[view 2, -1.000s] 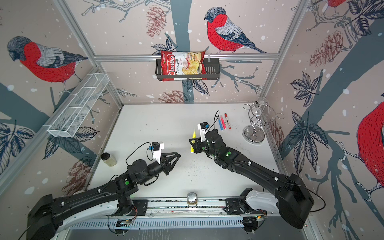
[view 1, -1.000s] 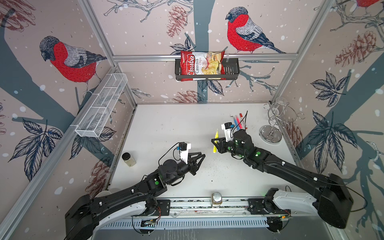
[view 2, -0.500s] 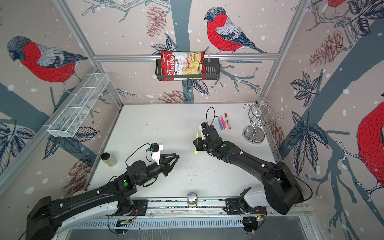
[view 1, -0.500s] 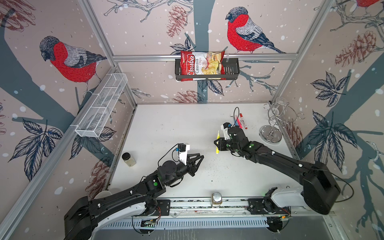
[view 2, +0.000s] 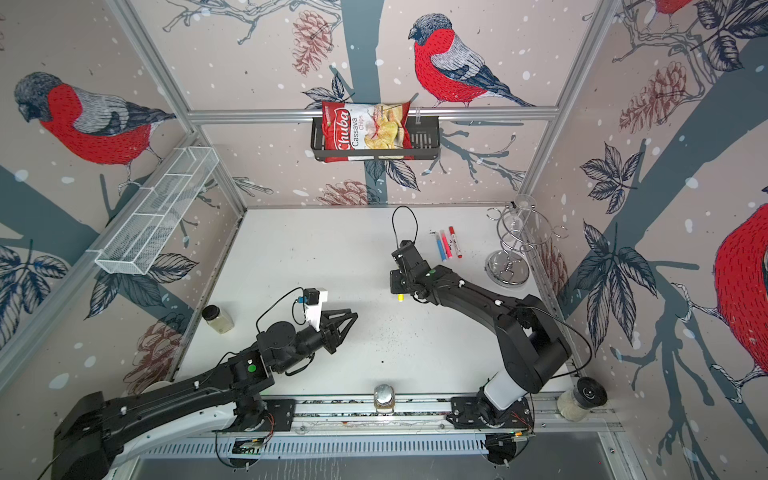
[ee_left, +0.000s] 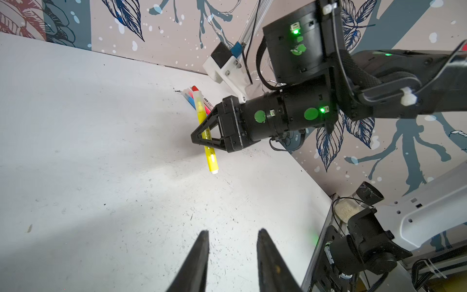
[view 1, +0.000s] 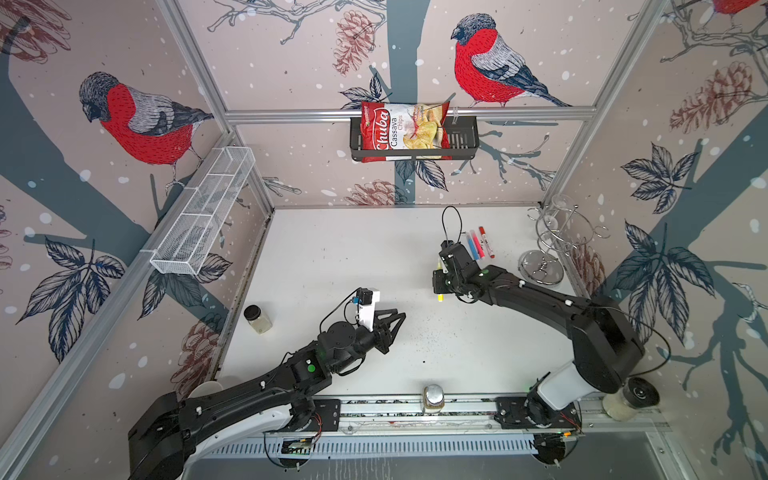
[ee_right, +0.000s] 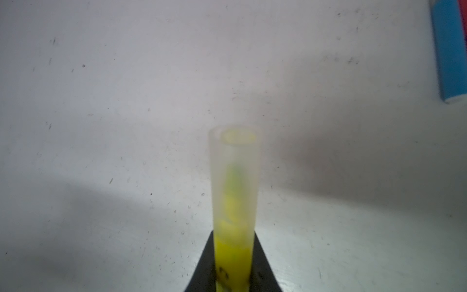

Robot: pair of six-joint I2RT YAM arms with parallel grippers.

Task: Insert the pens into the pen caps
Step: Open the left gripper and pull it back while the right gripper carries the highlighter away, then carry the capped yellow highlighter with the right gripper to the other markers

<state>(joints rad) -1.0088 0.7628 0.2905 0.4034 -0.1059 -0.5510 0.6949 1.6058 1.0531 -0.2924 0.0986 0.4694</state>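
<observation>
Cap (ee_right: 233, 177) already on, yellow pen (ee_left: 211, 154) sits clamped crosswise in R gripper (ee_left: 201, 138) over table (view 1: 332, 257), long axis approx. parallel w/ three other pens (view 1: 478, 246) lying just beside its capped end; L gripper (ee_left: 233, 231), jaws apart & empty, farther off.

The right gripper (ee_left: 199, 139), clamped on the yellow pen (ee_left: 213, 159), rolls over at the wrist, hiding most of the pen in both top views, while the right arm (view 1: 540, 297) swings its elbow forward and inward.

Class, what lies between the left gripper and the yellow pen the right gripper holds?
Nothing: the table is bare between left gripper and yellow pen, as the left wrist view shows.
</observation>
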